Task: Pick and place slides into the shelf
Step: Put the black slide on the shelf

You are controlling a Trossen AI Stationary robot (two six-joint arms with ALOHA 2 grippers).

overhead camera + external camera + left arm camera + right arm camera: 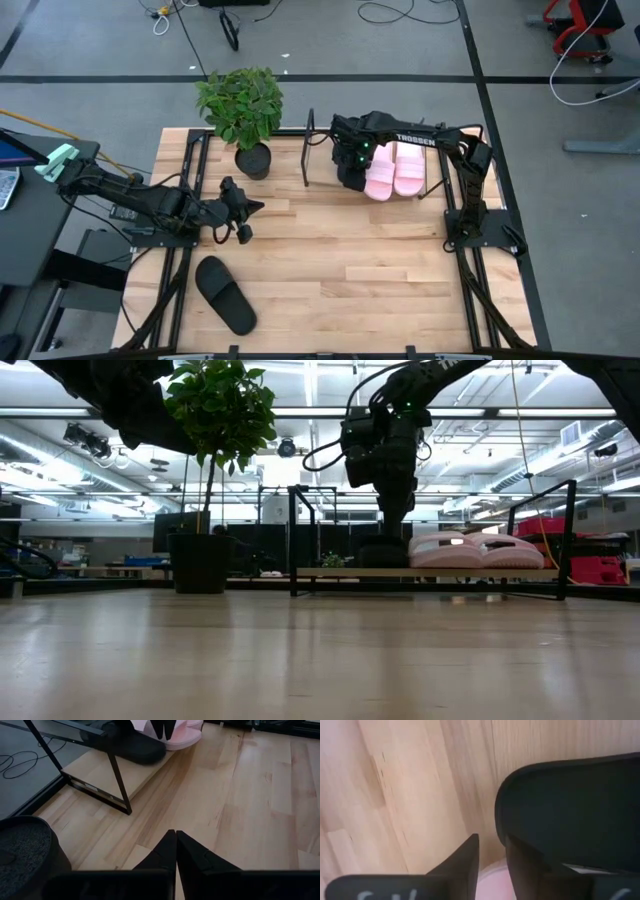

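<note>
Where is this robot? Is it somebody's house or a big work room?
Probably a lab or workshop, not a house. The wooden table stands on a grey floor with loose cables and taped lines. The low view shows high ceilings with long strip lights and equipment in the room behind.

A leafy potted plant (240, 105) in a black pot (254, 160) stands at the far left of the wooden bench (330, 260). Cables (390, 12) trail across the grey floor (100, 40) beyond.

Shelf (318, 185) left end open beside black slide (131, 745), pink slides (396, 170) filling the right, plant pot (253, 161) near left frame, right gripper (352, 172) over shelf, bare counter (370, 270) in front.
</note>
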